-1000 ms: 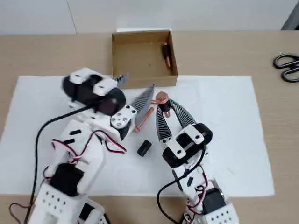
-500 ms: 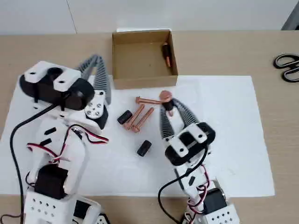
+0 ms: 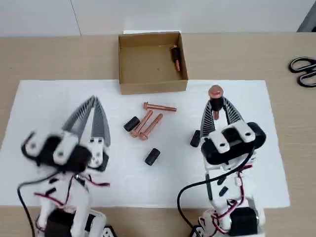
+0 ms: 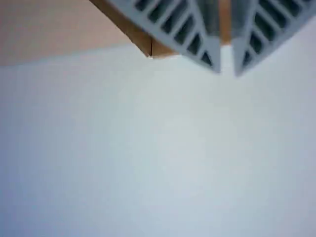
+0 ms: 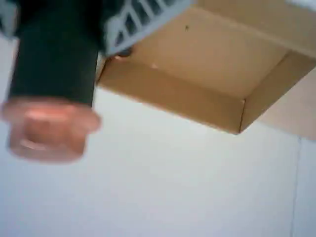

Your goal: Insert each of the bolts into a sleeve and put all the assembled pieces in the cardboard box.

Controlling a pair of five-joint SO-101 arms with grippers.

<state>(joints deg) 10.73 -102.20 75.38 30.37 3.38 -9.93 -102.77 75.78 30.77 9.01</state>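
Note:
My right gripper [image 3: 216,102] is shut on an assembled piece, a copper bolt [image 3: 215,92] inside a black sleeve [image 5: 54,59], held upright above the white sheet to the right of the loose parts. The bolt's head [image 5: 49,129] looms close in the right wrist view, with the cardboard box [image 5: 207,64] beyond it. Three loose copper bolts [image 3: 148,121] lie in the middle, with black sleeves [image 3: 131,123] [image 3: 152,156] [image 3: 196,138] around them. The cardboard box [image 3: 153,87] stands at the back and holds one assembled piece [image 3: 175,58]. My left gripper [image 3: 94,101] is shut and empty at the front left; its fingertips [image 4: 210,57] point toward the box corner [image 4: 148,47].
A white paper sheet [image 3: 49,98] covers the work area on the wooden table. Scissors [image 3: 303,70] lie at the far right edge. Bare sheet lies between the two arms and along the right side.
My left arm has drawn back from the middle to the front left, its gripper closing. The right arm has moved right with the assembled piece, uncovering a black sleeve beside it.

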